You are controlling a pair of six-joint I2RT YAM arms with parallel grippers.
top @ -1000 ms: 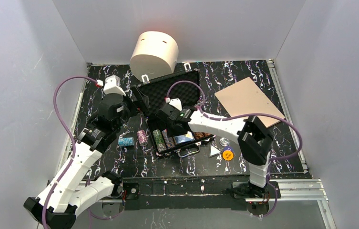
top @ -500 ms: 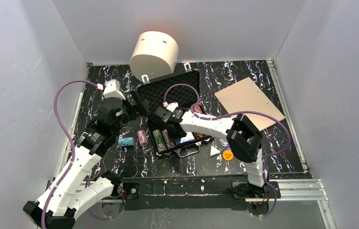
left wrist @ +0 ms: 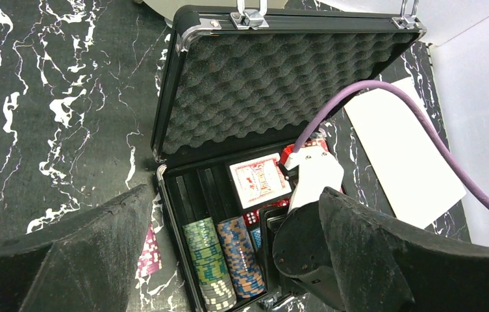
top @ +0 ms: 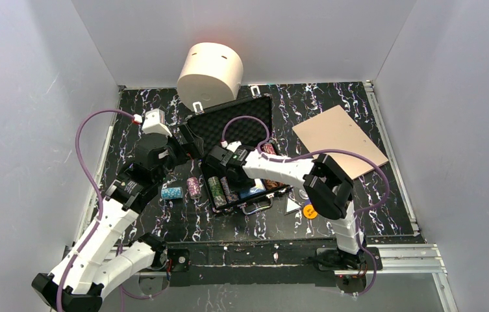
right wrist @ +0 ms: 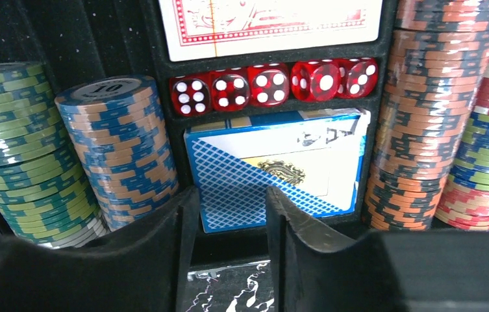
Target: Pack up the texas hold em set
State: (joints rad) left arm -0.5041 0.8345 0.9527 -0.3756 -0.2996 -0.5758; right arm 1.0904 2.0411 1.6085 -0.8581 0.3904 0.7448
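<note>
The black briefcase (top: 228,127) lies open, its foam lid (left wrist: 280,84) raised. Its tray holds a green chip stack (right wrist: 21,143), a blue-orange stack (right wrist: 121,143), an orange-black stack (right wrist: 417,110), a mixed stack (right wrist: 488,130), a red deck (right wrist: 267,23), red dice (right wrist: 274,84) and a blue deck (right wrist: 277,169). My right gripper (right wrist: 232,214) is narrowly open and empty, over the blue deck. My left gripper (left wrist: 235,201) is wide open and empty above the case's left side. A purple stack (top: 193,187), a teal stack (top: 172,192) and the yellow button (top: 310,210) lie on the table.
A cream cylinder (top: 210,73) stands behind the lid. A tan flat board (top: 339,140) lies at the right. A clear disc (top: 304,193) and a white triangle (top: 291,206) lie beside the button. My right arm's purple cable (left wrist: 384,97) crosses over the case.
My right gripper has moved down toward the blue deck. The left gripper has shifted slightly.
</note>
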